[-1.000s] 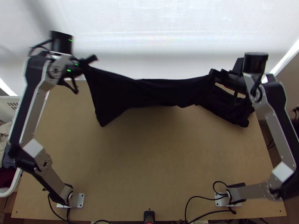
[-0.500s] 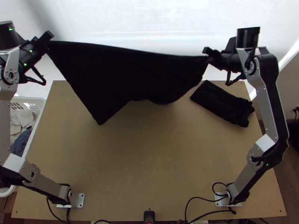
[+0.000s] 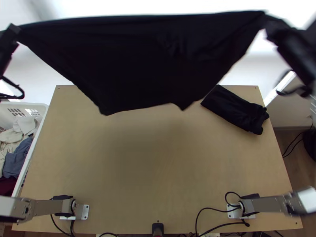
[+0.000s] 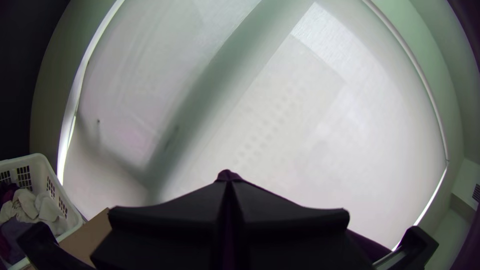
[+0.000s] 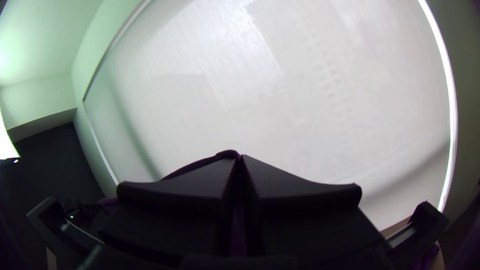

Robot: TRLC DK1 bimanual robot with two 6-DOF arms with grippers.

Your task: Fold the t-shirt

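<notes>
Silver-grey lower links of the left arm [image 3: 51, 207] and right arm [image 3: 268, 204] lean farther outward over the near corners than half a second ago. Beyond them, the folded black cloth [image 3: 235, 108] has stayed on the far right of the light wooden table [image 3: 158, 158]. The black t-shirt [image 3: 138, 63] now hangs raised over the table's far part, its lower edge lifted and ending in two points, its upper edge drawn wider and nearly straight. The left gripper [image 3: 15, 31] has gone farther left, the right gripper [image 3: 266, 19] farther right and up the picture, each at one upper corner.

In the left wrist view, the left gripper [image 4: 229, 182] pinches the shirt, a bit of cloth poking past the tips; in the right wrist view, the right gripper [image 5: 241, 157] does the same. Both views face a broad white screen [image 4: 300, 125].

Left of the table, the white basket [image 3: 39, 106] holds loose laundry: dark red cloth [image 3: 7, 184] nearest, then blue-grey [image 3: 17, 158], then cream [image 3: 10, 136].
</notes>
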